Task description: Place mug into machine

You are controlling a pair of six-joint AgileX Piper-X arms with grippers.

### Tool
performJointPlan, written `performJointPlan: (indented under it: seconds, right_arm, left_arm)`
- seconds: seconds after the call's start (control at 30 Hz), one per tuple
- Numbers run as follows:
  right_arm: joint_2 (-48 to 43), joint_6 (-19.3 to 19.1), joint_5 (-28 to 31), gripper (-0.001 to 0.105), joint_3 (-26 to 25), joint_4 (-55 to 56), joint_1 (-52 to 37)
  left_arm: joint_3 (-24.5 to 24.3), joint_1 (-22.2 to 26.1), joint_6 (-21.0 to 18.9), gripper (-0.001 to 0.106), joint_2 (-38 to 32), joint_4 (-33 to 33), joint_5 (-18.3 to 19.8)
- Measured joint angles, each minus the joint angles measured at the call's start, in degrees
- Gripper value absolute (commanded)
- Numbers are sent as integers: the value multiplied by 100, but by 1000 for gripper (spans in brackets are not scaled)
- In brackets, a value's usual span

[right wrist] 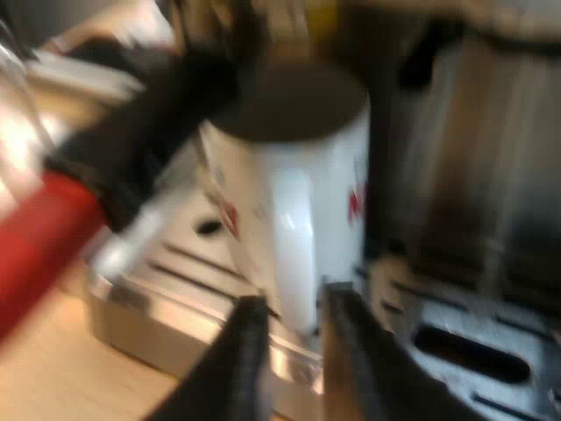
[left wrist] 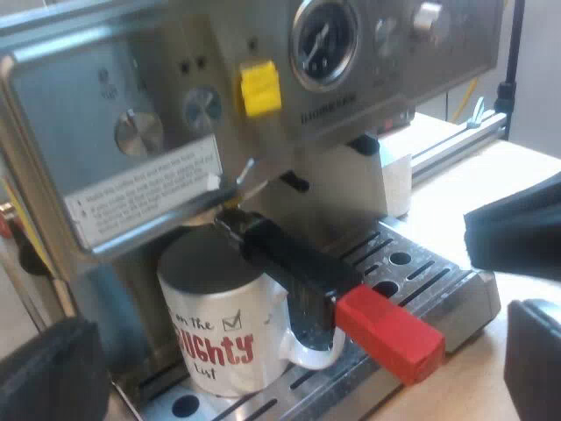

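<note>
A white mug point(left wrist: 223, 338) with red lettering stands on the espresso machine's drip tray point(left wrist: 438, 294), under the metal holder locked into the machine's front. The holder's dark handle point(left wrist: 289, 263) with its red end point(left wrist: 390, 333) juts out past the mug's handle point(left wrist: 311, 355). My left gripper point(left wrist: 294, 373) is open, well back from the mug, with nothing between its fingers. My right gripper point(right wrist: 296, 307) is low at the tray's edge, its fingers slightly apart and clear of the mug's handle point(right wrist: 294, 246). The mug's handle looks free of any grip.
The machine's steel face carries a pressure gauge point(left wrist: 324, 39), a yellow tag point(left wrist: 260, 88) and a knob point(left wrist: 138, 132). A white container point(left wrist: 396, 180) stands beside the machine on the wooden table point(left wrist: 517, 175). The black shape point(left wrist: 513, 237) near the tray's corner is my right gripper.
</note>
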Motion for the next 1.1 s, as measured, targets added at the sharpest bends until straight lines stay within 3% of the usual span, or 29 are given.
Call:
performJointPlan:
  seconds: [0.17,0.47,0.67,0.8,1.1]
  right_arm:
    - [-348,-9,-65,0,-274,237,64]
    - [-168,-9,-79,0,-1011,437,64]
    - [620,-25,-210,0,-1656,479,64]
    - [1050,-229,-211,0,-2061,515,64]
    - [1476,-260,-21,0,-2457,515,-236]
  left_arm:
    - [-353,0,14,93,-12,239,0]
    - [-673,0,37,93,-23,239,281]
    - [-750,0,37,93,-23,239,295]
    - [-749,0,37,93,-23,239,295]
    - [-749,0,37,93,-23,239,295]
